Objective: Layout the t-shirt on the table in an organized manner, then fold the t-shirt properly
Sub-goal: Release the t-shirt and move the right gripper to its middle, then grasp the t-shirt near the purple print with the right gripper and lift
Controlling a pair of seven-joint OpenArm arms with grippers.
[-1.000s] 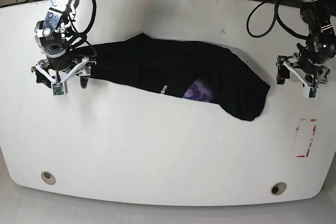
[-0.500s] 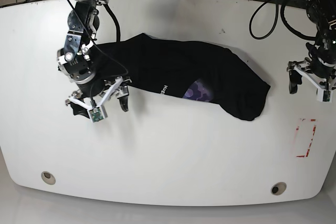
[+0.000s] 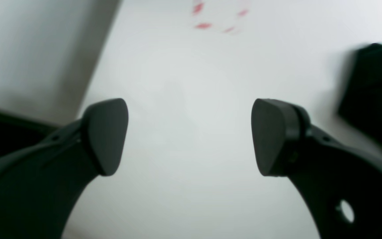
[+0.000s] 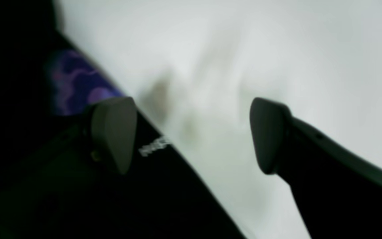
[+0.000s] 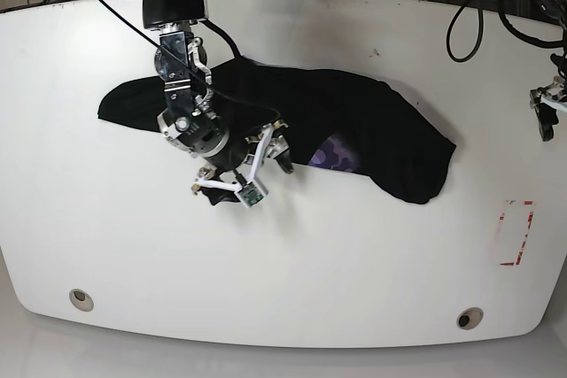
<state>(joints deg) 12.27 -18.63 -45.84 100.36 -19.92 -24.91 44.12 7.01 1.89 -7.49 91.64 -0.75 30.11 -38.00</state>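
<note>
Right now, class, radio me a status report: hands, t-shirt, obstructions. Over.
Right hand open over t-shirt's near edge. Left hand open, empty, off to the side. T-shirt bunched lengthwise on table. Nothing in the way.

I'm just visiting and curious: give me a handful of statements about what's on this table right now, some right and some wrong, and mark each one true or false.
1. The t-shirt lies bunched in a long heap, not spread flat. True.
2. The right gripper is clamped shut on the cloth. False: its jaws stand apart, with one finger over the shirt's edge and the other over bare table.
3. A purple patch shows on the shirt. True.
4. The left gripper is holding a sleeve. False: it is open over bare table, off to the shirt's side.
5. A red tape rectangle sits under the shirt. False: it lies apart from it, near the table's edge.
</note>
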